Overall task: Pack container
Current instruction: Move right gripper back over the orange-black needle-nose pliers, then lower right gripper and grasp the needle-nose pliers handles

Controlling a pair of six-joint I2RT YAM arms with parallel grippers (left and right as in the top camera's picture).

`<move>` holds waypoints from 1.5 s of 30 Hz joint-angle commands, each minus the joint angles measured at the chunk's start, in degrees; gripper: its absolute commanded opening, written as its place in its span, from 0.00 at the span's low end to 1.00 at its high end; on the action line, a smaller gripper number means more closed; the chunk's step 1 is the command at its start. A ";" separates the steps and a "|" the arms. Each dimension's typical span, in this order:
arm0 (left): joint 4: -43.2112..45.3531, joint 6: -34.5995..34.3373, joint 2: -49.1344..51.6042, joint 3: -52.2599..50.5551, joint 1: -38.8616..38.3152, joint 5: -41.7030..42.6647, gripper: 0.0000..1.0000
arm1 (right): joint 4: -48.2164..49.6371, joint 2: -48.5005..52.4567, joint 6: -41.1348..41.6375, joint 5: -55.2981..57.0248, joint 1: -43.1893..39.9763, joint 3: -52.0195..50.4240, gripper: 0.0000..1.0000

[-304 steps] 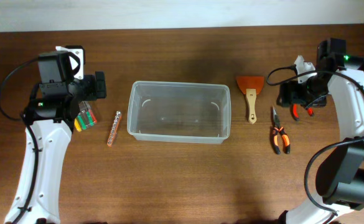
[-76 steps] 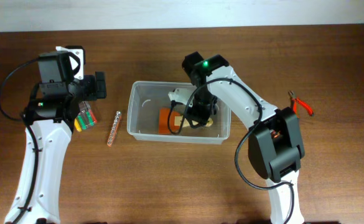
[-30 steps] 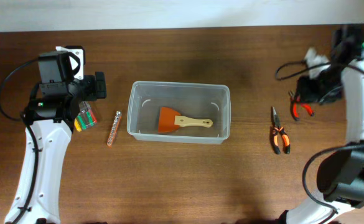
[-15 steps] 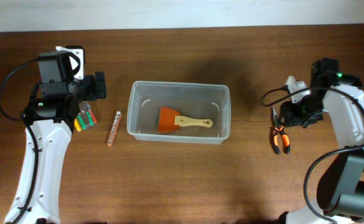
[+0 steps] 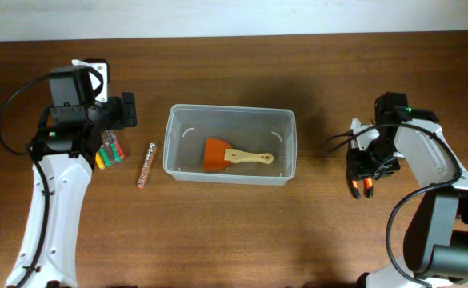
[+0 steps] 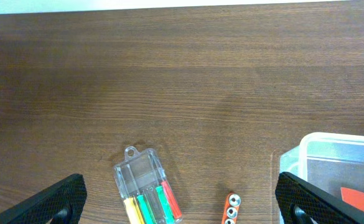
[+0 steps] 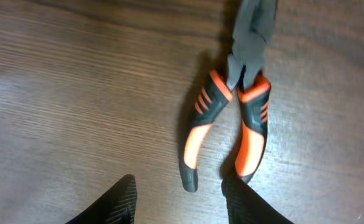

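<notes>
Jaws of the right gripper [image 7: 178, 183] are spread, empty, over the pliers [image 7: 198, 134]; their pickup is judged in hand. Descent and closure around them are called for, then carriage to the container [image 5: 230, 110].

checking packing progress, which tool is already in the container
The orange-bladed scraper, lying inside the container; the pliers, screwdriver case and bit holder lie on the table.

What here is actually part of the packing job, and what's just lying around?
Part of the job: the container; the scraper lying inside it; the pliers, under the open right hand.

Just lying about, for now: the screwdriver case and the strip of metal bits, both left of the container.
</notes>
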 commanded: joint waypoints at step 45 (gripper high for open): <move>-0.04 0.94 -0.22 1.40 0.24 -0.57 0.99 | 6.34 10.84 5.90 1.57 -0.11 -1.62 0.35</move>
